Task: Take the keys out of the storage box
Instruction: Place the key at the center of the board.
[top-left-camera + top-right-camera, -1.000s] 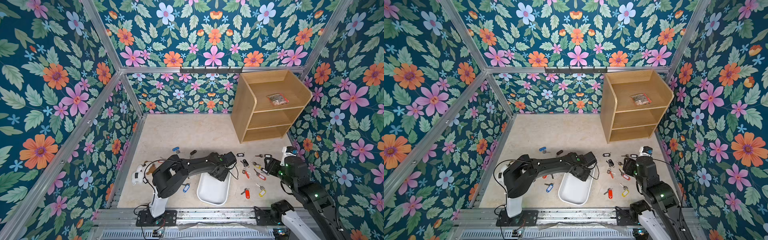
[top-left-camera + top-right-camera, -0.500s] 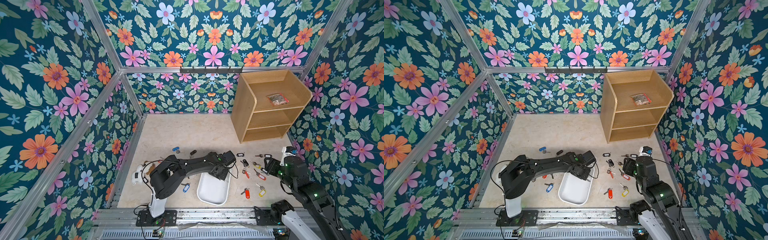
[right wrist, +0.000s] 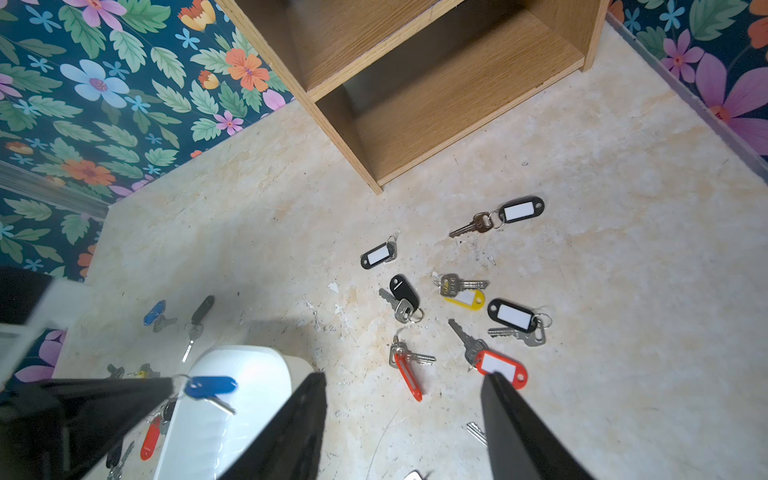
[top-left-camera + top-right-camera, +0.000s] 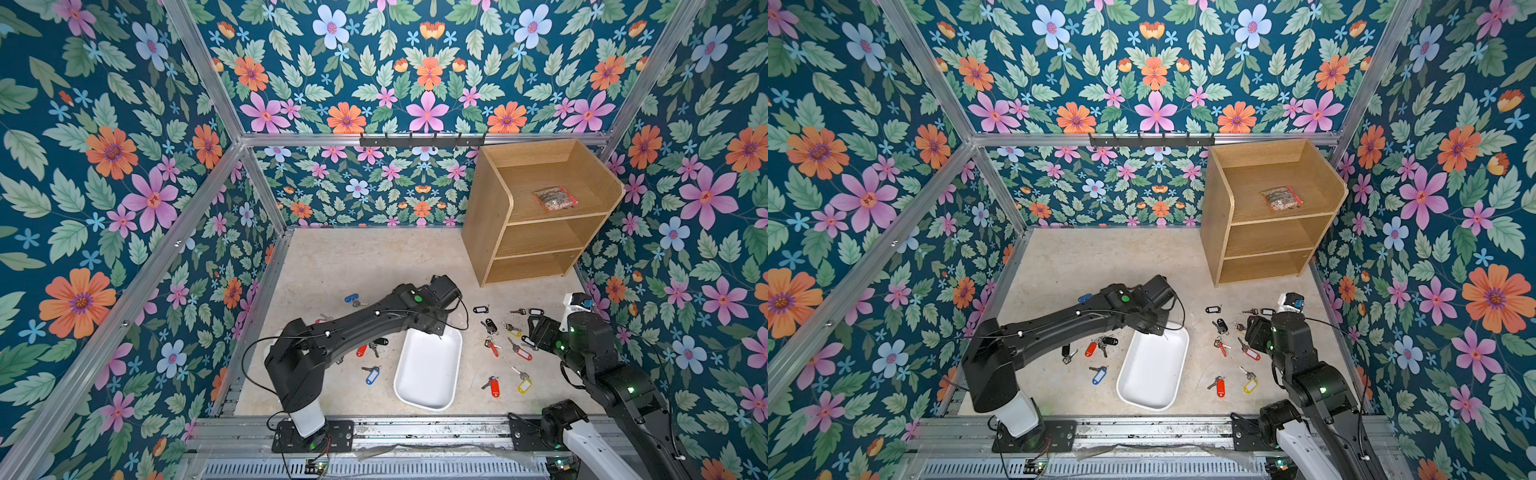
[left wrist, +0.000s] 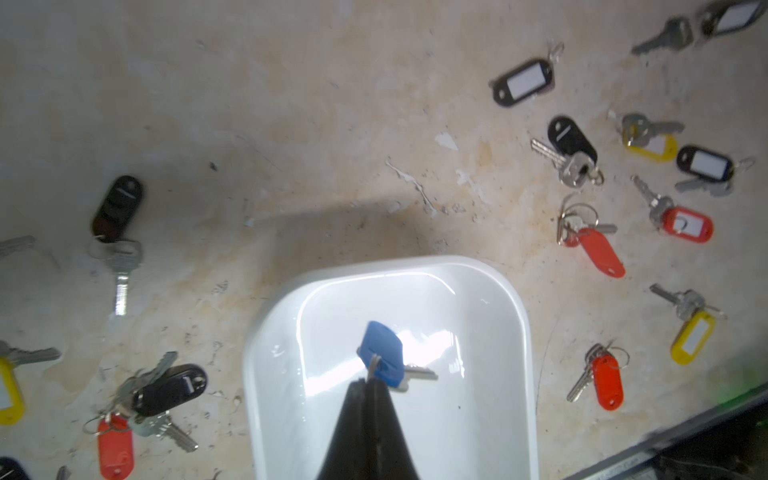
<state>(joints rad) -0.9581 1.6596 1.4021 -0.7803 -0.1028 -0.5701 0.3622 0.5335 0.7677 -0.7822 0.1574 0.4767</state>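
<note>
- Your left gripper [image 5: 368, 382] is clenched on the ring of the blue-tagged key [image 5: 382, 353]. The two fingers are pressed together.
- That key hangs over the inside of the storage box [image 4: 428, 374], near its end farthest from the front rail.
- The blue tag's long axis continues the line of the fingertips, with its free end aimed at the box's end wall. The silver blade sticks out crosswise to the tag.
- In both top views the box's long axis runs from the front rail toward the back wall, with the far end leaning slightly to your right.
- The other keys [image 4: 517, 351] lie scattered on the floor [image 4: 374, 257] on both sides of the box, pointing every which way.
- Your right gripper [image 3: 403, 380] is released, jaws wide apart, above the right-hand scatter.
</note>
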